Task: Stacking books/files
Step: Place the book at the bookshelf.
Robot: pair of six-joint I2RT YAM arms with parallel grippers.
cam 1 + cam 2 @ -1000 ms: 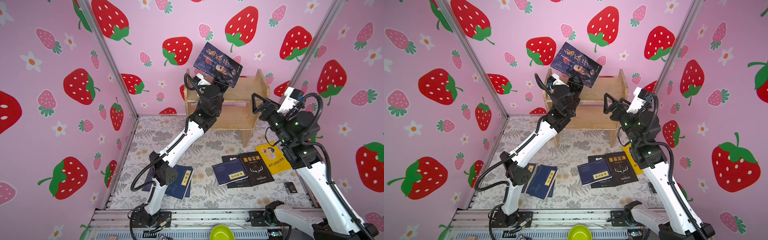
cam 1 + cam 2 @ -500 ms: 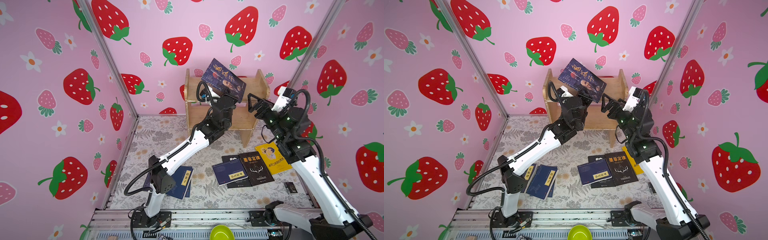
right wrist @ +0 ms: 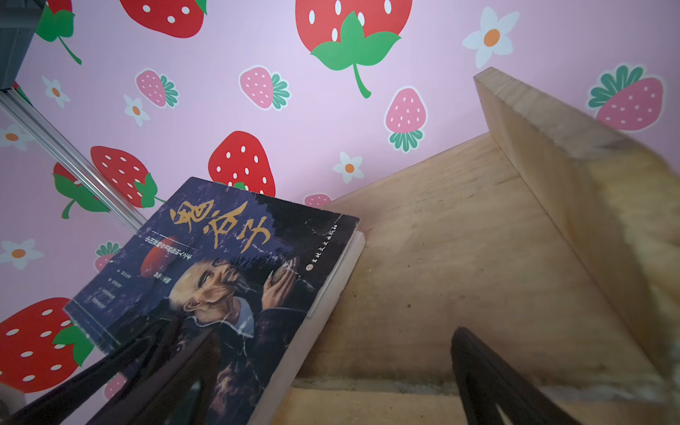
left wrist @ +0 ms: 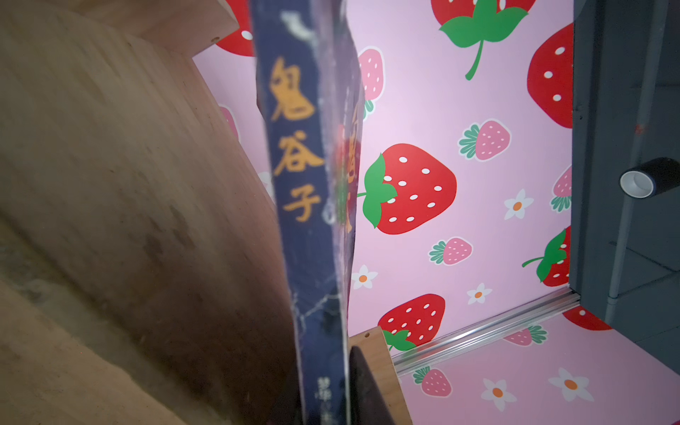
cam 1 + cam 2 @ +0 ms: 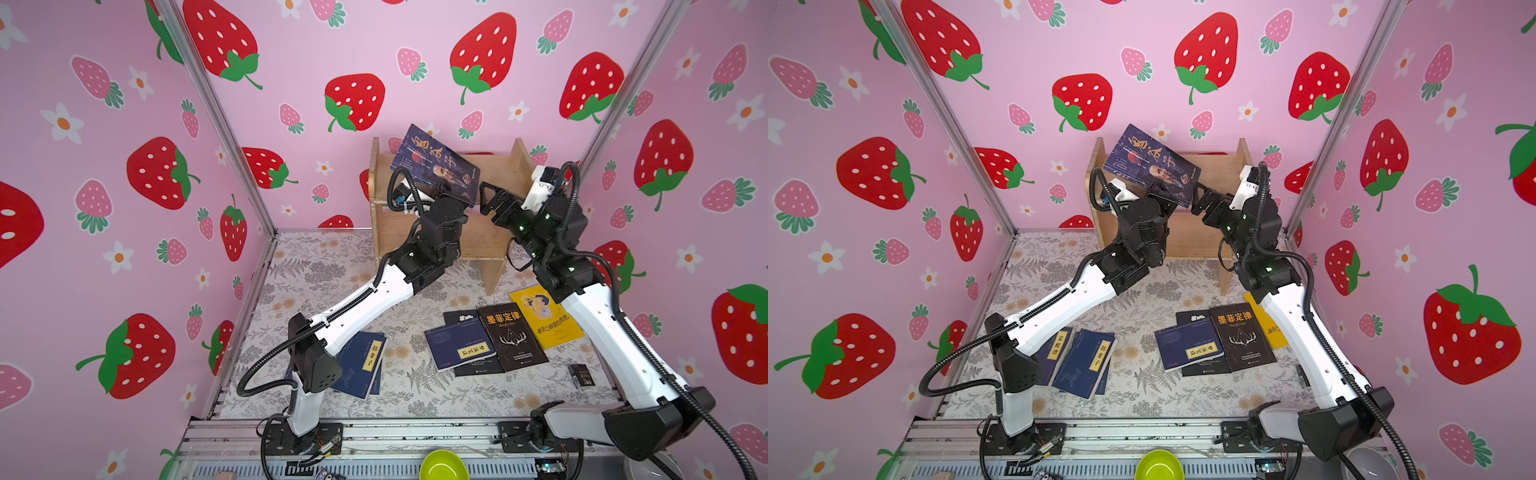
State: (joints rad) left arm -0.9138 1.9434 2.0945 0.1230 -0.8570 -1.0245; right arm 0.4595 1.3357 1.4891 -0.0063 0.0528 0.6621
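Up at the wooden shelf [image 5: 498, 237] by the back wall, the blue portrait book [image 5: 434, 166] stands tilted, its lower edge at my left end effector [image 5: 451, 194] and its cover facing outward. From my left wrist the book's spine runs straight down the middle, with one dark finger [image 4: 362, 382] just beside it. Whether my fingers pinch the book or merely flank it, I cannot tell. My right end effector [image 5: 492, 199] is spread wide, just beside the book's lower corner and holding nothing. From that wrist the book lies across the shelf's board, though I cannot tell if they touch. Down on the bench [image 5: 324, 266] the rest lie flat: navy ones [image 5: 361, 361] by my left base, and a navy book [image 5: 457, 343], black book [image 5: 513, 336] and yellow book [image 5: 544, 316] overlapping near my right arm.

I judge this an early step: one book going into the shelf, the others not yet gathered. The next move calls for my right end effector to steady the free edge while the book is brought upright and seated on the shelf. If my left lets go before that, it could topple forward
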